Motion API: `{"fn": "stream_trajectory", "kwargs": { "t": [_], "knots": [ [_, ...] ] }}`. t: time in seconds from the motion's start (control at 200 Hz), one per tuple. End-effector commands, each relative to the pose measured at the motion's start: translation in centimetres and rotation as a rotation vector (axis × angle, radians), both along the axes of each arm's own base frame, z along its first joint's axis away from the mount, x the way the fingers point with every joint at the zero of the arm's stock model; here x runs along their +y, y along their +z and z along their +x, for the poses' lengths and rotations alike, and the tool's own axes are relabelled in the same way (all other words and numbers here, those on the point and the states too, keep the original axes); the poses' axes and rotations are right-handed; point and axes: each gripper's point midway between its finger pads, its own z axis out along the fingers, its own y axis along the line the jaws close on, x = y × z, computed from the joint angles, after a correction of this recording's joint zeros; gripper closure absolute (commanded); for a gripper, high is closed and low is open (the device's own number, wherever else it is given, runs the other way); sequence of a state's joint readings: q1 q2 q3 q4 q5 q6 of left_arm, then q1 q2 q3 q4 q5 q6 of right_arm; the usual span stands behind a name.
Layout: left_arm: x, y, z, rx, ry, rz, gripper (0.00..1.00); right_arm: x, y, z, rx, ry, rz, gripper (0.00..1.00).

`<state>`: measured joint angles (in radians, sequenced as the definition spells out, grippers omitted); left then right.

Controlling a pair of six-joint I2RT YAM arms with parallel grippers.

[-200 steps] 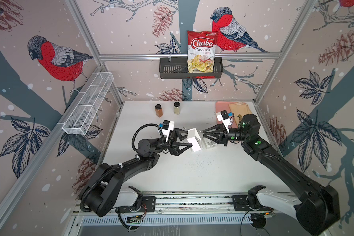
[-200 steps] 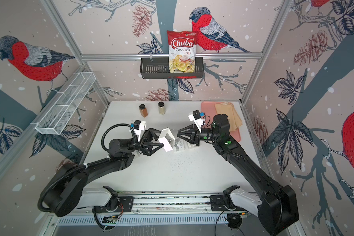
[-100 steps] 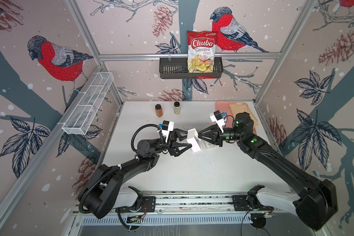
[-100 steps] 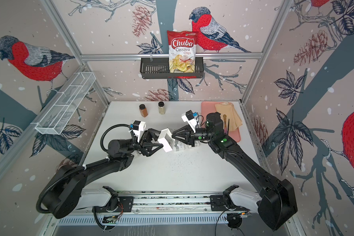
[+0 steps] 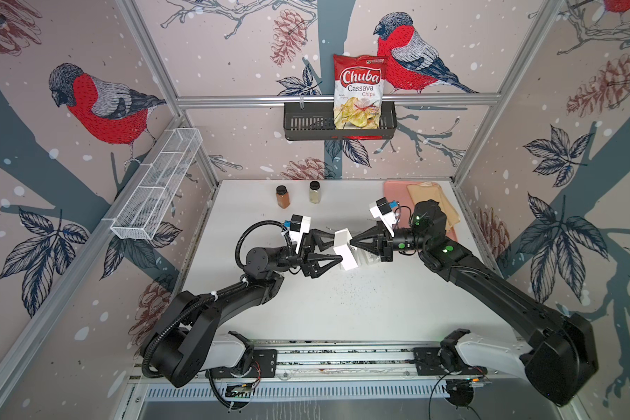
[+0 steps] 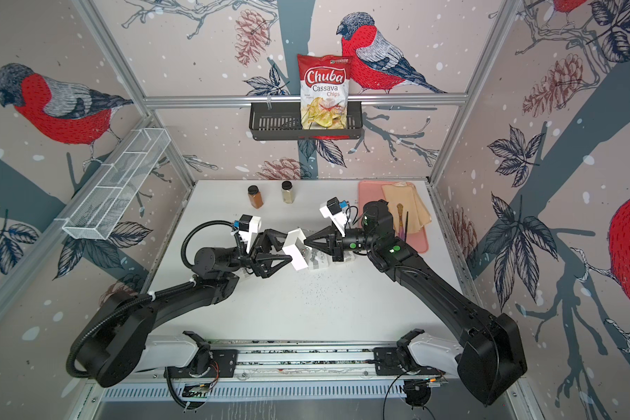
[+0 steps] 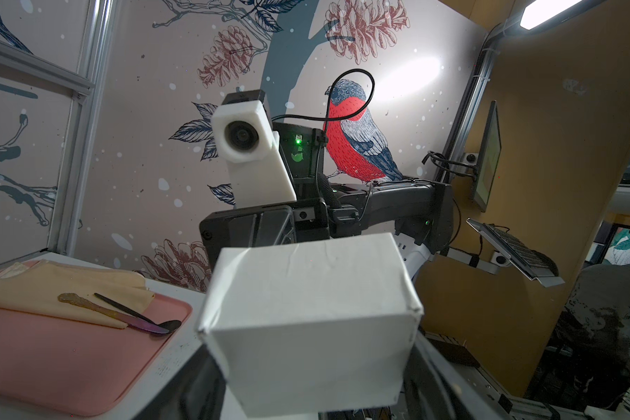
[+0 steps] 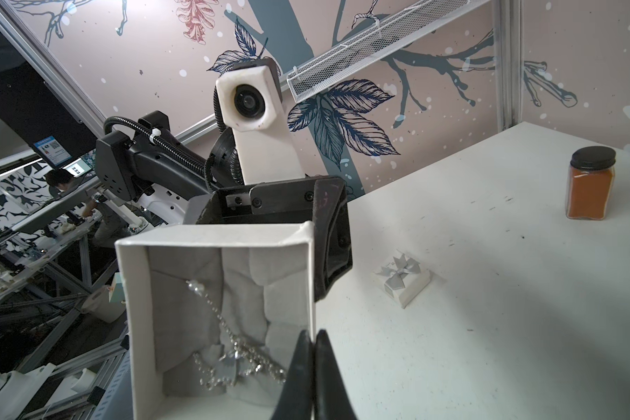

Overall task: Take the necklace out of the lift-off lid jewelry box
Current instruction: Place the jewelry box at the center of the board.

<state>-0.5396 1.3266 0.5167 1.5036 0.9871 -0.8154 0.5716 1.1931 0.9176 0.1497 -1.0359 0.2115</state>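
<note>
Only the right wrist view looks inside the jewelry box (image 8: 139,291). There the one necklace (image 8: 233,349) lies on grey padding, and the right gripper (image 8: 314,340) is clenched at the open edge; I cannot tell whether it pinches the chain. The left gripper (image 5: 337,247) grasps the box, tipped on its side near the centre of the table (image 5: 342,309), with its one lid (image 8: 402,282) lying toward 3 o'clock. Two jars, an orange jar (image 5: 282,196) and a pale jar (image 5: 314,191), stand at 11 o'clock, one pink tray (image 5: 393,189) lies at 1 o'clock, and there is open room toward 6 o'clock.

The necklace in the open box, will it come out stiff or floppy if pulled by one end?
Likely floppy: the necklace is a fine bead chain lying in loose loops on the grey cushion, so it should dangle. Probably light, given such thin links. It might snag in the cushion's folds.
</note>
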Motion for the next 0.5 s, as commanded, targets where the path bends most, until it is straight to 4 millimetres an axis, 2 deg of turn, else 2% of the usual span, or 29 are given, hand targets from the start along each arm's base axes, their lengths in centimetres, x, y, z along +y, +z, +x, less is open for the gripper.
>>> {"fn": "stream_trajectory", "kwargs": {
  "t": [0.0, 0.115, 0.22, 0.325, 0.495],
  "knots": [
    [0.1, 0.5, -0.2, -0.036, 0.005, -0.019, 0.21, 0.0, 0.1, 0.3, -0.002, -0.025, -0.002, 0.98],
    [0.1, 0.2, 0.3, -0.018, 0.026, -0.011, 0.15, -0.5, -0.1, 1.1, -0.002, -0.092, -0.03, 0.99],
    [0.5, -0.9, 3.0, 0.057, 0.143, 0.034, 0.15, -1.1, -1.0, 3.0, -0.008, -0.236, -0.107, 1.0],
    [2.7, -2.0, 5.5, 0.119, 0.322, 0.053, 0.13, -2.0, -2.2, 4.4, 0.002, -0.348, -0.165, 1.0],
    [5.9, -2.6, 7.2, 0.132, 0.554, 0.108, 0.13, -2.7, -5.0, 5.7, 0.039, -0.454, -0.267, 1.0]
  ]
}}
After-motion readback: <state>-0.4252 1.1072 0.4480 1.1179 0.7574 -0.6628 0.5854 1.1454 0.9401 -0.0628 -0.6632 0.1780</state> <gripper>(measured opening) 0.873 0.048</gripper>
